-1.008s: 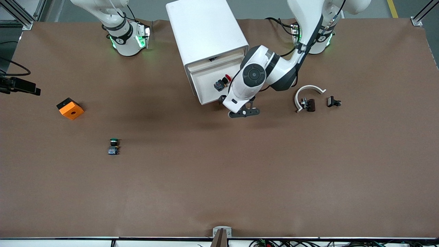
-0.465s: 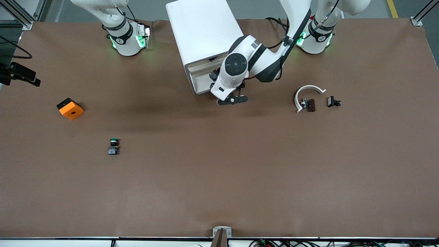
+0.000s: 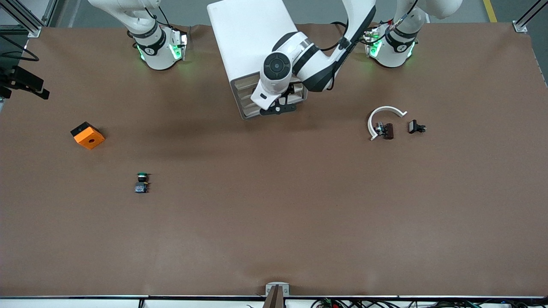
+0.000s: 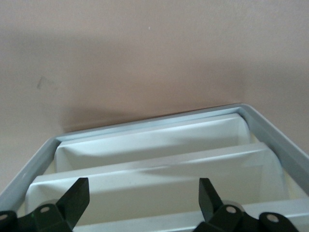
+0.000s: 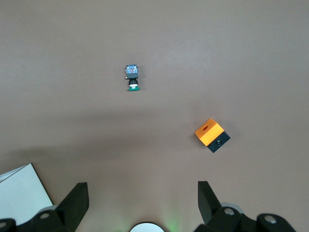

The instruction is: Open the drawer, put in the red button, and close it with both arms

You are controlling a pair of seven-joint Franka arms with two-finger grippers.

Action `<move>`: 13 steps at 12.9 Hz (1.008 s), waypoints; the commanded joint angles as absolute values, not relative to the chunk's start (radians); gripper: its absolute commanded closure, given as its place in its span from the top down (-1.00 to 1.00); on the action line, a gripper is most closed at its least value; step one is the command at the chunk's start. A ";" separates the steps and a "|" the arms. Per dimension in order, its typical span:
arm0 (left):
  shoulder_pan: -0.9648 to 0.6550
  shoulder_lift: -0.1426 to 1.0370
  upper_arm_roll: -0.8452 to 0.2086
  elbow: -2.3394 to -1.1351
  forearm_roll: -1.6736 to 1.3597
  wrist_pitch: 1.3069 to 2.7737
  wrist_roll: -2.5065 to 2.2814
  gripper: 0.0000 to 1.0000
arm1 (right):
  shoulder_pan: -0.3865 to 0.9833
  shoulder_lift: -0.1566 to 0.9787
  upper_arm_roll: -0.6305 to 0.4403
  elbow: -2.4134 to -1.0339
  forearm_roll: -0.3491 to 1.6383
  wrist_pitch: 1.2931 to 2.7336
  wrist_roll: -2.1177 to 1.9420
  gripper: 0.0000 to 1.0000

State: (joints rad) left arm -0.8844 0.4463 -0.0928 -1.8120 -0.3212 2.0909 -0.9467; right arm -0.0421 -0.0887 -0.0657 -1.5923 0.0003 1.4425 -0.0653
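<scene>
A: Why is the left gripper [image 3: 278, 109] positioned at the drawer [image 3: 257, 107] front?

B: Its fingers [image 4: 77, 195] are spread wide and empty, presumably to press the front inward. The right gripper [image 5: 142, 203] is parked open above the table.

A: Where is the red button located?

B: It is not visible; the drawer appears closed, so it is presumed inside the cabinet [image 3: 252, 38].

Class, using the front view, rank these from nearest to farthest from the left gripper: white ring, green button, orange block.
Left gripper is at the drawer front.
1. White ring, toward the left arm's end.
2. Green button, nearer the camera, toward the right arm's end.
3. Orange block, farthest toward the right arm's end.
</scene>
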 commanded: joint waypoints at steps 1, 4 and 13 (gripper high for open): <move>-0.884 0.448 -0.107 -1.805 -0.313 2.065 -0.966 1.00 | -0.043 -0.127 -0.063 -1.623 0.014 1.448 -0.068 1.00; -0.856 0.449 -0.094 -1.763 -0.311 2.066 -0.954 1.00 | -0.046 -0.133 -0.064 -1.624 0.015 1.447 -0.064 1.00; -0.467 0.390 -0.095 -1.574 -0.164 1.970 -0.807 1.00 | -0.044 -0.173 -0.064 -1.689 0.014 1.497 -0.064 1.00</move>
